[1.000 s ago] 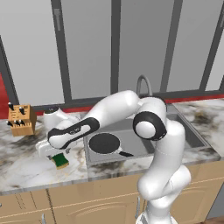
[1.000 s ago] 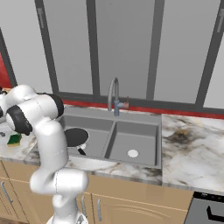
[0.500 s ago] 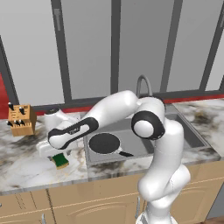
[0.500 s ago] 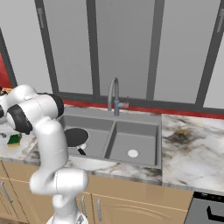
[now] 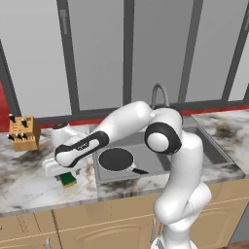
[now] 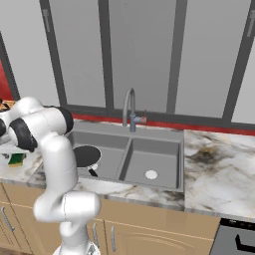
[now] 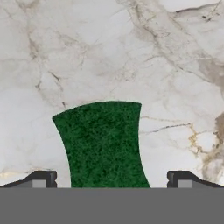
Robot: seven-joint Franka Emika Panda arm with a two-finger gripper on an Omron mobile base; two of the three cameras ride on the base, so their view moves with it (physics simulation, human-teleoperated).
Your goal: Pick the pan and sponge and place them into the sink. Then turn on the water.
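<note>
We see the sponge (image 7: pixel 104 144) lying green side up on the marble counter (image 7: pixel 109 52), just left of the sink (image 5: pixel 204 146), and the pan (image 5: pixel 115 159) already sits in the left basin. Compared with a second ago almost nothing has shifted: the gripper (image 7: pixel 111 178) hovers low over the sponge as before, jaws spread wide, one fingertip (image 7: pixel 41 178) on either side and clear of it. We judge lowering the open gripper further around the sponge comes next. In the hand view, the sponge's long axis runs away from the hand, between the fingers, so they would close across its short width.
</note>
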